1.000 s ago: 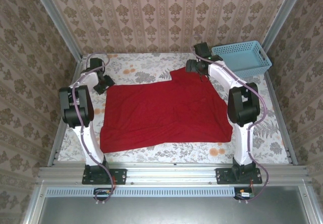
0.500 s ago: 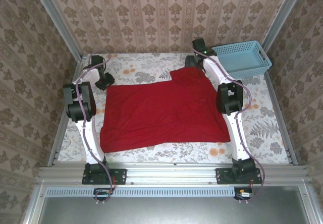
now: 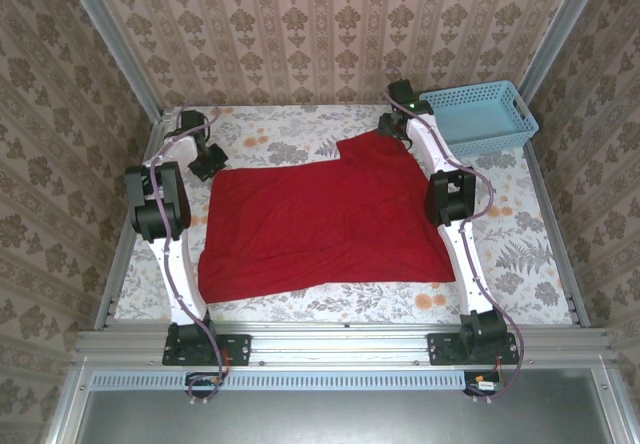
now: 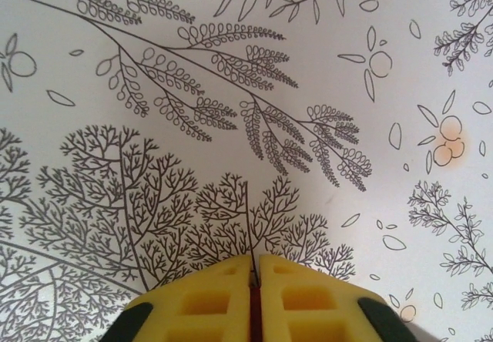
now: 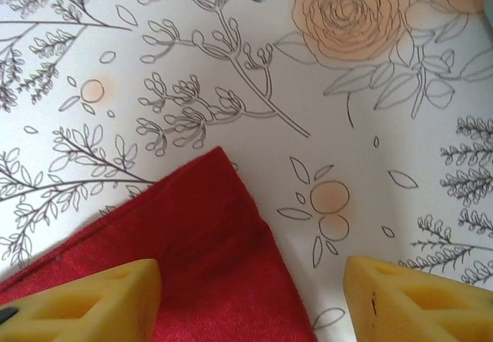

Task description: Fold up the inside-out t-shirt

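The t-shirt [image 3: 325, 219] lies spread flat in the middle of the tabletop [image 3: 530, 254]. It is plain red cloth with no print, and one corner pokes toward the upper right of the overhead view. It looks light, thin and limp, so it will probably sag and drag rather than keep any shape, and it may cling a little to the flower-printed cover [image 5: 370, 72] beneath. The hemmed edges and corners, where the cloth is doubled and firmer, seem the best places to pinch. The left claw [image 4: 252, 261] sits at the t-shirt's upper-left corner with its yellow, hollow-celled pads [image 4: 208, 303] pressed together. A thin red line in the seam between them suggests a sliver of cloth is caught there. The right claw [image 5: 250, 273] stands wide apart over the upper-right corner, one pad above the red cloth and the other above bare cover, gripping nothing. A pale blue plastic basket [image 3: 480, 114] with lattice walls sits in the upper right, apart from the t-shirt.
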